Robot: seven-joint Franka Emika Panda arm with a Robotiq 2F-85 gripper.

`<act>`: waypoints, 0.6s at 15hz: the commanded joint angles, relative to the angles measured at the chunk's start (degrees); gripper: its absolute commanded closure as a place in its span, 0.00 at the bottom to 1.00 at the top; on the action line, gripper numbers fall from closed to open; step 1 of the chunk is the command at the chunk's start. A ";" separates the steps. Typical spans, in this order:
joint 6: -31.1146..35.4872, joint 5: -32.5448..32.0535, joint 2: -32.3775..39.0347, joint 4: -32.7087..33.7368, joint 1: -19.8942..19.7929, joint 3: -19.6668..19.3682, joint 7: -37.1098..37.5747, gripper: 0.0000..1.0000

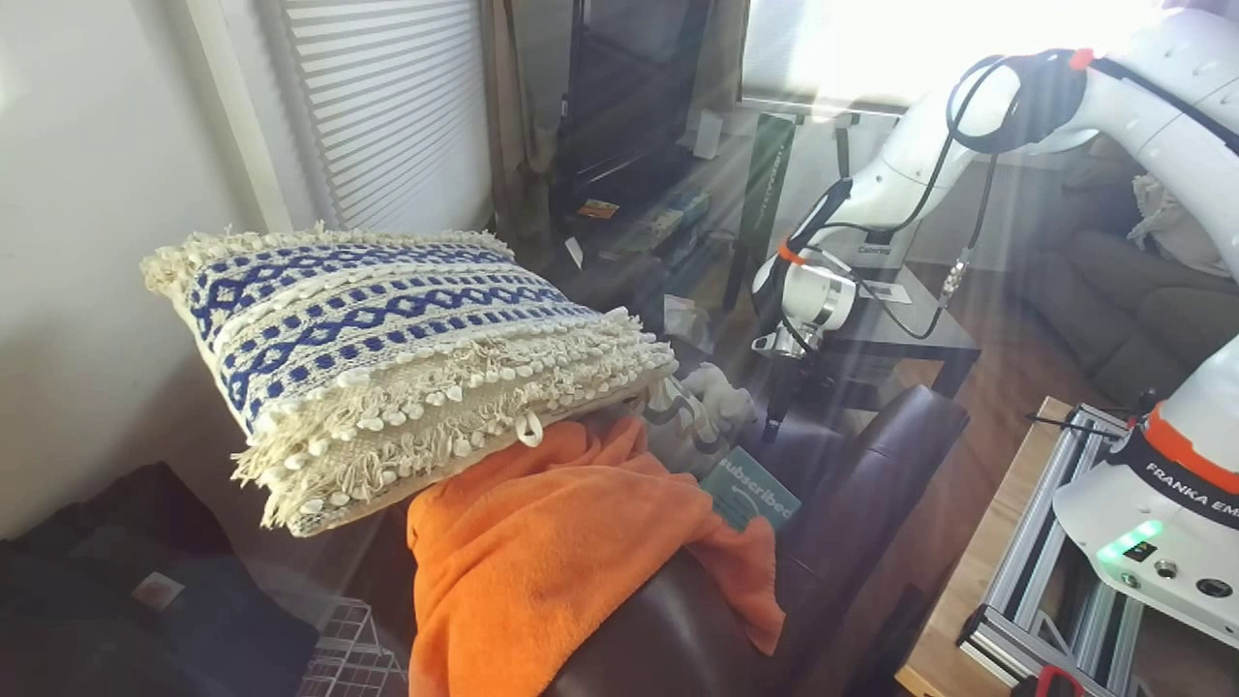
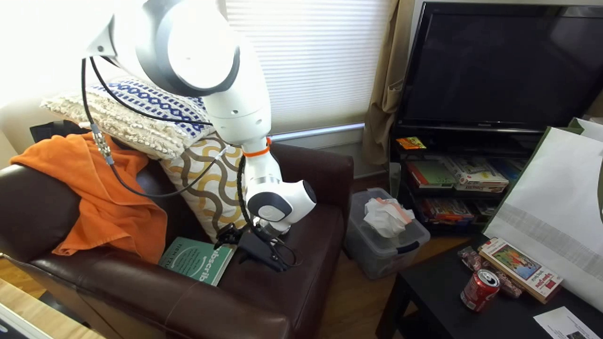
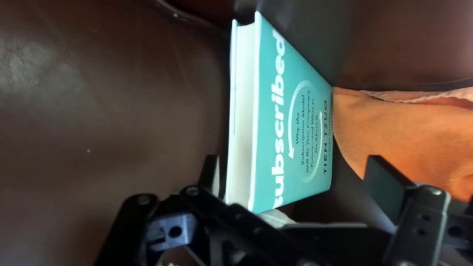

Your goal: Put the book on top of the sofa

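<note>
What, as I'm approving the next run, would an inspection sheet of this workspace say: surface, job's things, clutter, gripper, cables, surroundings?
Surface: dark brown sofa, padded and rounded.
Job's things: book on the sofa's seat, cover showing.
Clutter: orange blanket draped over part of the sofa; blue-and-white pillow; gold-patterned pillow.
Gripper: open, not gripping the book.
Cables: black cable hangs in a loop below the arm.
Surroundings: television, plastic bin, dark table with a red can.
</note>
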 commanded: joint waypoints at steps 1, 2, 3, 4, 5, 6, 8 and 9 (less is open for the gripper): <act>7.00 -0.05 5.13 2.75 -0.86 3.56 -2.91 0.00; 8.94 -0.15 6.07 3.06 -1.02 4.46 -3.40 0.00; 11.04 -0.28 7.03 3.28 -1.09 5.45 -3.78 0.00; 12.65 -0.45 8.00 3.74 -1.17 6.29 -3.81 0.00; 14.32 -0.47 8.94 4.08 -1.30 7.21 -3.84 0.00; 15.49 -0.61 9.61 4.39 -1.60 7.95 -3.92 0.00; 14.87 -1.16 11.13 5.80 -2.38 9.16 -3.55 0.00; 12.46 -1.95 11.61 6.56 -2.90 9.72 -3.97 0.00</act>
